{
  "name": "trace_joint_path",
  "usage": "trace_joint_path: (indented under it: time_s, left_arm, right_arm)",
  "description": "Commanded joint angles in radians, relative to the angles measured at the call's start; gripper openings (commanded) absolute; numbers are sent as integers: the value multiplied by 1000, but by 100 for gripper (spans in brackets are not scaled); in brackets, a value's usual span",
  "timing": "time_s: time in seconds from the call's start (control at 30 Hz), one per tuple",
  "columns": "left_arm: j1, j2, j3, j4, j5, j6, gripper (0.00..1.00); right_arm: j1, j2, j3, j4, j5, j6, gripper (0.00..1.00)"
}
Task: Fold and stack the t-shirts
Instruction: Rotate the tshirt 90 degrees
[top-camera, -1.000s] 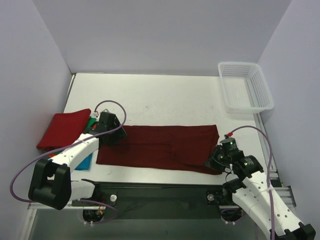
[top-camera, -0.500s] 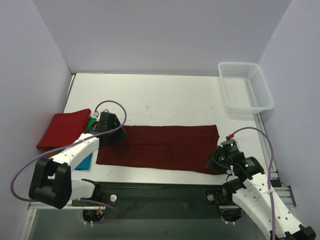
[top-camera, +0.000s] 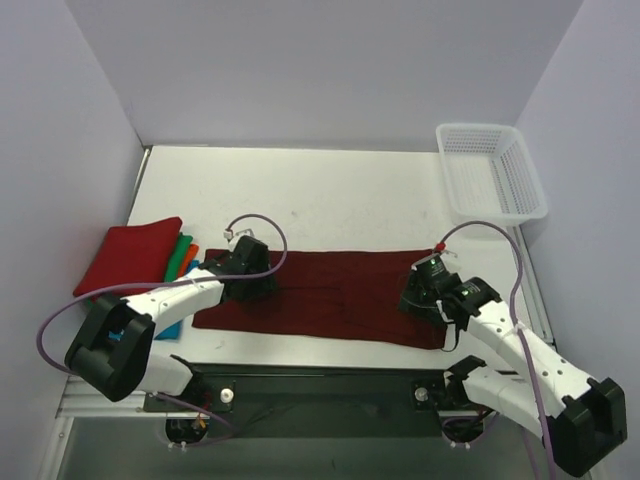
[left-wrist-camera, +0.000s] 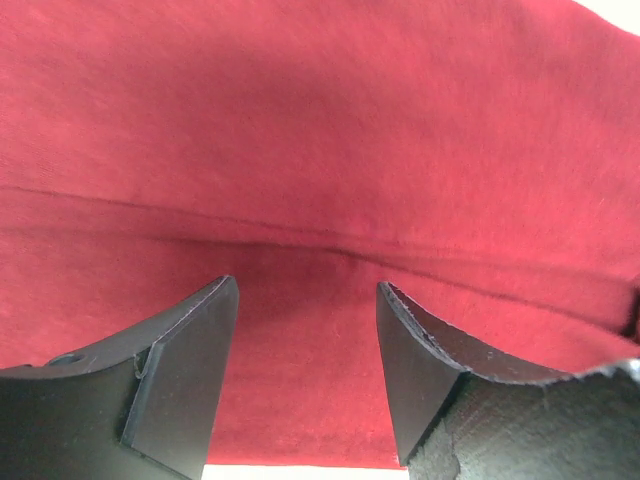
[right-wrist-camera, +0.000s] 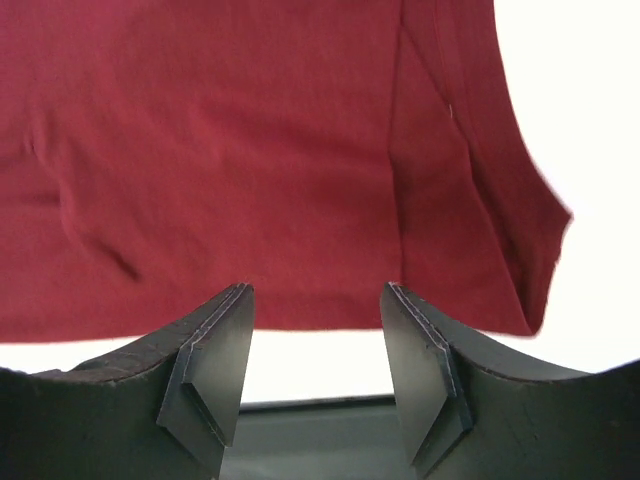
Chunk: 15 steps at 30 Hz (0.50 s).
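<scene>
A dark maroon t-shirt (top-camera: 330, 290) lies flat on the white table as a long folded strip. My left gripper (top-camera: 255, 283) hovers over its left end. In the left wrist view the gripper (left-wrist-camera: 305, 288) is open above the maroon cloth (left-wrist-camera: 320, 130), nothing between its fingers. My right gripper (top-camera: 416, 296) is over the strip's right end. In the right wrist view it (right-wrist-camera: 317, 292) is open and empty, the shirt's near hem (right-wrist-camera: 220, 150) just beyond its tips. A stack of folded t-shirts sits at the left, a red one (top-camera: 130, 255) on top, green (top-camera: 182, 248), orange (top-camera: 190, 262) and blue (top-camera: 172, 325) edges showing.
A white mesh basket (top-camera: 490, 170) stands at the back right corner of the table (top-camera: 330, 190). White walls close in the left, back and right sides. The dark front rail (top-camera: 320, 385) with the arm bases runs along the near edge.
My right gripper has opened, let go of the shirt's near right corner and moved up over the strip's right end. My left gripper has shifted right, onto the strip's left end.
</scene>
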Motion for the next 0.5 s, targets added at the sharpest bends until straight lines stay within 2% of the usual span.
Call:
trace_joint_path:
  time_s: [0.0,0.33,0.47]
  left_arm:
    - [-58,13,3,-1,-96,-6,68]
    - [-150,50,-34,-15,-145,-6,65]
    - [-196,65,-52,-25,-151,-39,64]
  right_arm:
    - [-21,95,48,82,100,-12,54]
    - [-173,389,47,338,-21,-43,52]
    - [-199,532,74,373,-31,-57,51]
